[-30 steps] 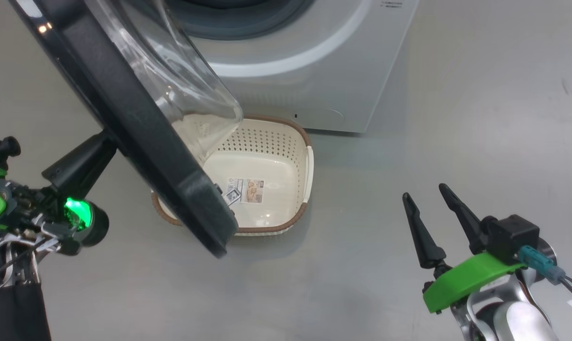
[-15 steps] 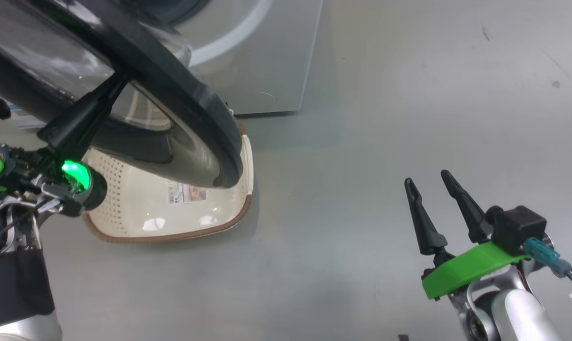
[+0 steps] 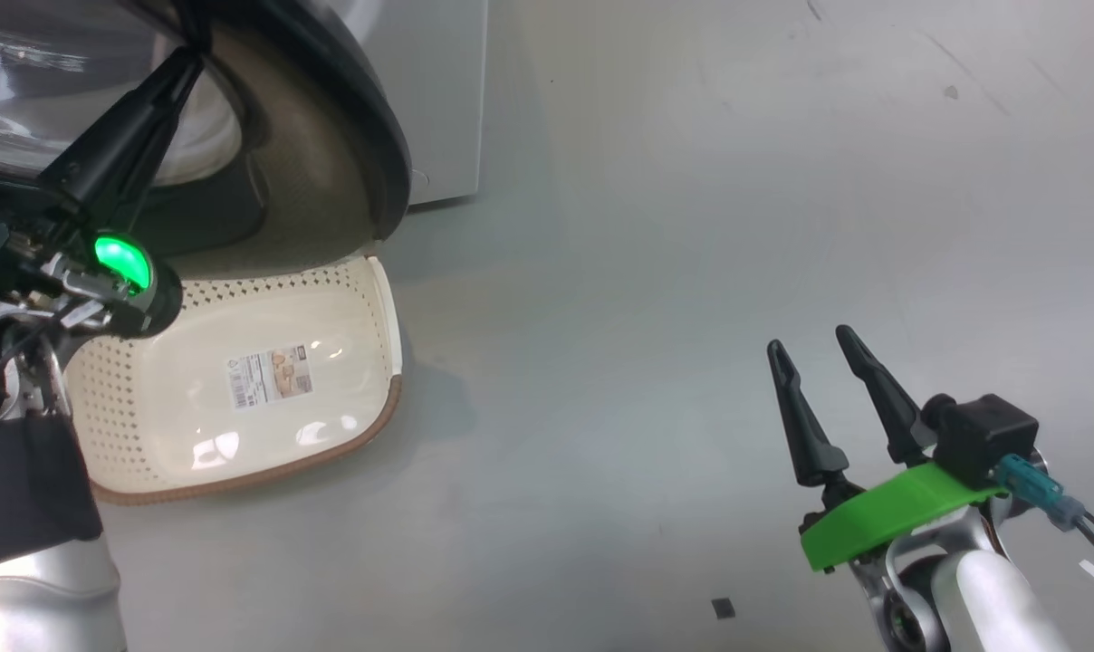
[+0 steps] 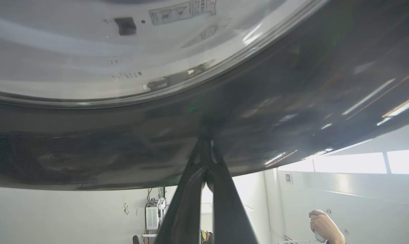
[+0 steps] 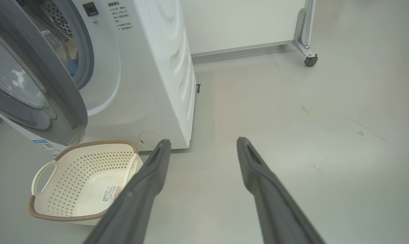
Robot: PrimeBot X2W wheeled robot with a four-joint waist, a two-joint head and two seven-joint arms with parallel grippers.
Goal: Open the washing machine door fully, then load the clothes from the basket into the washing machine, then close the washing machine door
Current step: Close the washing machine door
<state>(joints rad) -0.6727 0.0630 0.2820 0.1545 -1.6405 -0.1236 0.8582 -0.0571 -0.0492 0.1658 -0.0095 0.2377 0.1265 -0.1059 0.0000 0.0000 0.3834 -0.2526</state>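
Left claw (image 4: 204,137) closed, tips touching the door (image 4: 309,84) on its black rim.
Right claw (image 3: 805,340) open; basket (image 3: 239,477) sits below the door.

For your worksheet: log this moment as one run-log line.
washing machine door: partly open | left gripper: shut, tips against its rim | right gripper: open, holding nothing | basket: empty

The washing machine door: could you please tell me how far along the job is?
Loading looks done: the basket holds only its label. In hand: the left gripper, jaws shut, tips against the black rim of the washing machine door. Left: the door stands ajar, not yet closed. The right gripper hovers, jaws open.
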